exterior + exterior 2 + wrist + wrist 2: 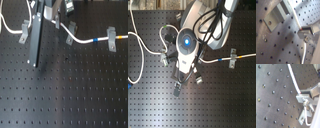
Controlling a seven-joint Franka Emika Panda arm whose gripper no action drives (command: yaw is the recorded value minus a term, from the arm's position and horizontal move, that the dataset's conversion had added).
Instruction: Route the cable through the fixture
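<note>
A black perforated bench [75,95] fills both exterior views, its grid of small holes bare across the lower half of the first exterior view. The cable [82,40] runs along the far edge there, from about nine o'clock at the picture's upper corner, dipping near the middle and passing on toward three o'clock, with a short blue band [94,39] just before a metal clip [111,39] that it threads. Another clip [23,33] stands near ten o'clock, close to the cable's left stretch. In the second exterior view the arm [210,22] comes down from twelve o'clock over the middle of the bench, and the cable [220,60] leaves it toward three o'clock, reaching a clip [232,58].

In both wrist views the gripper [307,32] is clamped on the cable [296,17]; the white cord enters between the metal fingers [302,97] and hangs out below them. A grey clip [277,16] sits on the bench just beside the cable in the first wrist view.
</note>
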